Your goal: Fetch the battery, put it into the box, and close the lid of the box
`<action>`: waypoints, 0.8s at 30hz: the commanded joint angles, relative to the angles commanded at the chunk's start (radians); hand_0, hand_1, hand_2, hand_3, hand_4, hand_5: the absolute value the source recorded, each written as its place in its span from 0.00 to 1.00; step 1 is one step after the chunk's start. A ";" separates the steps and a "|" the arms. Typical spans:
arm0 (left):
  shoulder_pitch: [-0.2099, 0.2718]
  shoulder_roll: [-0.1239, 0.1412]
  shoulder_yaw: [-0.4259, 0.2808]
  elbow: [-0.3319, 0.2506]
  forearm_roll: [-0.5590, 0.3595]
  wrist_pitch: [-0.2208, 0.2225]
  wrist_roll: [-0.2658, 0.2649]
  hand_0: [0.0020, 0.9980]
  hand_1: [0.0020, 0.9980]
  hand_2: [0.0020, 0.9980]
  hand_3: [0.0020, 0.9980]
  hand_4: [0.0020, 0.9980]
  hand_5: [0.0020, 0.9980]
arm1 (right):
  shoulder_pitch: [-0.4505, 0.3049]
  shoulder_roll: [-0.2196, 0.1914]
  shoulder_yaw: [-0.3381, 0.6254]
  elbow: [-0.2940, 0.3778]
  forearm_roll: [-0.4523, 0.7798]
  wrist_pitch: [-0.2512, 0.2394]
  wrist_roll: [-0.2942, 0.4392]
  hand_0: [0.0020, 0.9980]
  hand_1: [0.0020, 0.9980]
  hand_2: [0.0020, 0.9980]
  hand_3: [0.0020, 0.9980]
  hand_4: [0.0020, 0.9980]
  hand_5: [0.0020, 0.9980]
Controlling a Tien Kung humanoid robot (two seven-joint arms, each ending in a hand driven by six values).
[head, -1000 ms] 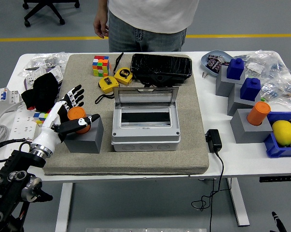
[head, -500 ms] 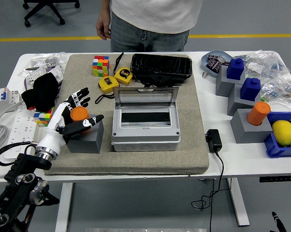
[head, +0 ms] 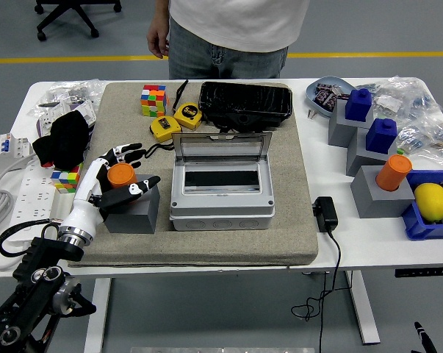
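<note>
An orange cylindrical battery stands upright on a grey block at the left of the beige mat. My left hand reaches in from the lower left and cups it. The fingers are spread behind the battery and the thumb lies in front of it, over the block's top, without a firm grip. The grey box sits mid-mat with its clear lid standing up at the back. Only a black tip of my right arm shows at the bottom right corner.
A person stands at the far side, one hand hanging. Behind the box lie a black pouch, two yellow tape measures and a cube puzzle. Grey blocks with blue and orange pieces stand right; a black adapter lies beside the mat.
My left hand has moved right and slightly back toward me around the battery; the fingers now reach behind it and the thumb has shifted a little right across its front. The box is unchanged.
</note>
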 joint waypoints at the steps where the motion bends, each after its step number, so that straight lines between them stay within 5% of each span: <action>1: -0.001 0.000 0.000 0.000 0.007 0.004 0.001 0.77 0.78 0.69 0.66 1.00 0.00 | 0.000 0.000 -0.001 0.000 0.001 0.000 0.000 0.81 0.72 0.73 0.78 1.00 1.00; 9: -0.003 0.003 0.003 -0.014 0.069 0.056 0.015 0.75 0.76 0.64 0.60 1.00 0.00 | 0.001 0.000 0.000 0.000 0.002 0.000 0.000 0.81 0.72 0.73 0.78 1.00 1.00; 10: -0.003 0.003 0.003 -0.015 0.072 0.057 0.017 0.70 0.70 0.54 0.53 1.00 0.00 | 0.001 0.000 0.001 0.000 0.002 -0.001 0.000 0.81 0.72 0.73 0.78 1.00 1.00; 21: -0.002 0.004 0.010 -0.013 0.076 0.059 0.021 0.65 0.64 0.45 0.50 1.00 0.00 | -0.001 -0.001 0.000 0.000 -0.001 0.000 -0.001 0.81 0.72 0.73 0.78 1.00 1.00; 22: -0.002 0.003 0.011 -0.013 0.076 0.060 0.021 0.54 0.53 0.39 0.48 1.00 0.00 | 0.000 -0.001 -0.001 0.000 -0.001 0.000 -0.001 0.81 0.72 0.73 0.78 1.00 1.00; 24: -0.002 0.003 0.011 -0.013 0.075 0.062 0.022 0.54 0.53 0.39 0.48 1.00 0.00 | 0.000 -0.001 -0.001 0.000 -0.001 0.000 -0.001 0.81 0.72 0.73 0.78 1.00 1.00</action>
